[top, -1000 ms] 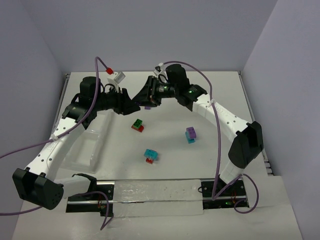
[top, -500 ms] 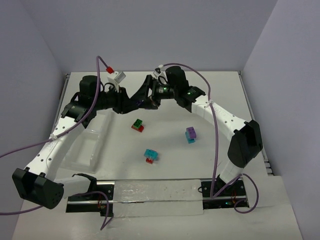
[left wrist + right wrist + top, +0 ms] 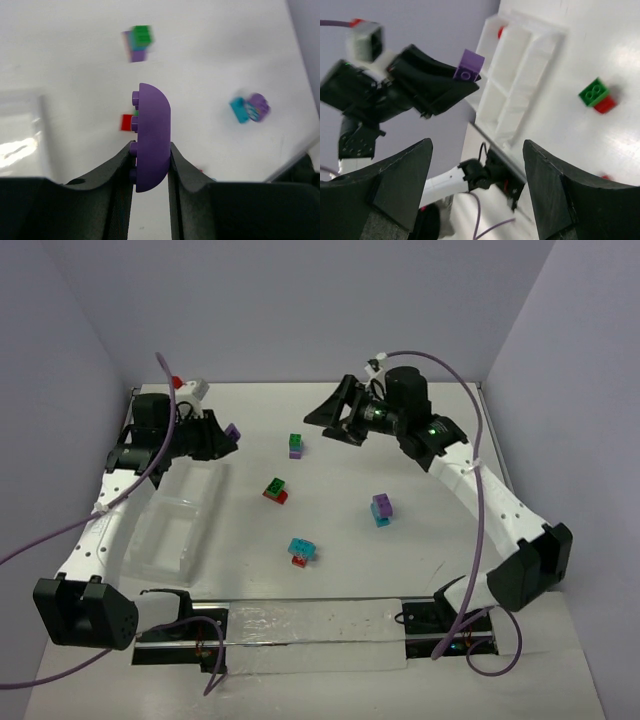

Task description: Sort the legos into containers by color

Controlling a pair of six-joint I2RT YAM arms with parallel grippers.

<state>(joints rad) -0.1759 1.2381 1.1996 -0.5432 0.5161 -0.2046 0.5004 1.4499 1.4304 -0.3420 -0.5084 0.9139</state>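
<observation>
purple brick (image 3: 151, 136): smooth plastic | tray (image 3: 175, 535): clear glossy plastic | table (image 3: 420, 545): smooth matt

This is a robotics lab test cell. A bare white table (image 3: 345, 545) is boxed in by plain lavender walls (image 3: 300, 310). A left arm (image 3: 100, 530) and right arm (image 3: 480, 490) are bolted to a rail (image 3: 300, 625) at its near edge, trailing purple cables (image 3: 440, 357).

nothing to read here: no word, number, label or logo comes through in any of the three views. even up close, the studs on the purple lego (image 3: 152, 135) are too small to show any lettering.
</observation>
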